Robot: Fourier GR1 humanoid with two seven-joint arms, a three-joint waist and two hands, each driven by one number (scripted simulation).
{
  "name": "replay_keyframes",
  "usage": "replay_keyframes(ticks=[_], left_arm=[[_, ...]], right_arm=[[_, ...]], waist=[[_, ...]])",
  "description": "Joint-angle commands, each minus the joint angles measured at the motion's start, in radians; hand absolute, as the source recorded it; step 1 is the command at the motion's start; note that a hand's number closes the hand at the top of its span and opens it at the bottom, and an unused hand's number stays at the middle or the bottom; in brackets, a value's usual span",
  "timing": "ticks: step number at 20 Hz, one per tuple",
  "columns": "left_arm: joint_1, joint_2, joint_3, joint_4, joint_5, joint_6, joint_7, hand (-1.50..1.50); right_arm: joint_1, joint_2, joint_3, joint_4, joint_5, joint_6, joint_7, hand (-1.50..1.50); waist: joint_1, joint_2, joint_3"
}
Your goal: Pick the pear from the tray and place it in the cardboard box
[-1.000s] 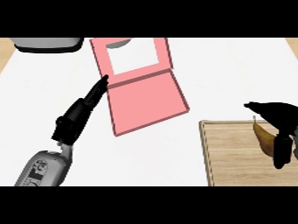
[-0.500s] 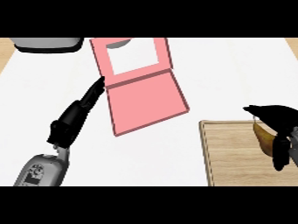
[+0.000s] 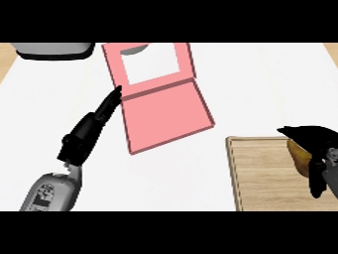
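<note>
- Counter top (image 3: 274,89), white, seen steeply from above, with a grey object (image 3: 54,50) at its far left corner.
- An open pink cardboard box (image 3: 164,114) lies at the far middle, its flap folded out flat towards the viewer.
- A wooden tray (image 3: 266,173) sits at the near right, well apart from the box.
- The right hand (image 3: 317,141) is over the tray, its fingers still stretched out over the pear (image 3: 300,156). Only a yellow-brown sliver of the fruit shows under the palm.
- Whether the pear has left the tray surface cannot be told from this view.
- The left hand (image 3: 91,126) lies at the left, fingers straight and together, pointing at the box's left edge. Whether the tip touches the box is unclear.
- The step in hand looks like the grasp: the pear is between the open fingers and thumb but not yet enclosed.
- The next move probably calls for closing the hand round the fruit and lifting it clear of the tray rim, then carrying it left and away across the counter to the box opening.
</note>
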Motion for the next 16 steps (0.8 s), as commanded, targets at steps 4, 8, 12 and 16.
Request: replay_keyframes(ticks=[4, 8, 12, 16], left_arm=[[0.013, -0.021, 0.019, -0.007, -0.022, -0.011, -0.005, 0.0], [0.023, 0.014, 0.044, -0.046, 0.012, -0.084, 0.008, 0.0], [0.028, -0.015, 0.047, -0.009, -0.029, -0.047, -0.01, 0.0], [-0.003, 0.001, 0.083, -0.025, 0.018, -0.097, 0.028, 0.0]], right_arm=[[0.073, 0.003, -0.02, -0.009, 0.097, -0.006, -0.067, -1.5], [0.018, 0.019, -0.023, 0.123, 0.176, -0.078, -0.136, -1.5], [0.032, 0.038, -0.016, 0.137, 0.241, -0.085, -0.141, -1.5], [0.03, 0.09, -0.028, 0.082, 0.238, -0.019, -0.109, 1.5]], waist=[[-0.003, -0.001, 0.0], [0.002, 0.0, 0.0], [0.0, 0.0, 0.0], [-0.002, -0.001, -0.001]])
